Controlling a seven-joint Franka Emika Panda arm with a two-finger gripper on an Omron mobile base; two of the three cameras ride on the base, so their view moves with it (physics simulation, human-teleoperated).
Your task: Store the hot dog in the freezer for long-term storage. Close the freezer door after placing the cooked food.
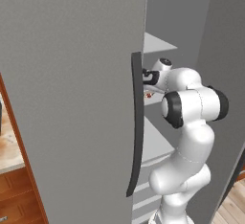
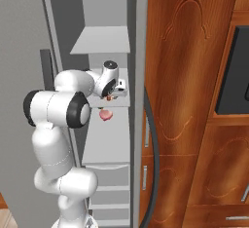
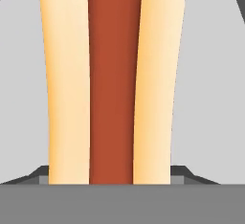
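Observation:
The hot dog, a red-brown sausage in a tan bun, sits lengthwise between my finger tips in the hand view, over a light grey shelf. My gripper is inside the freezer at its middle shelf, shut on the hot dog. In the left base view the gripper is partly hidden behind the left door's dark handle. The freezer door stands swung open, edge-on to the right of the compartment, and it also rises as a grey panel beside my arm.
A small round pink food item shows just under the middle shelf. The wide left grey door is closed beside the arm. Brown wooden cabinets stand right of the open door. Grey drawers fill the freezer's lower part.

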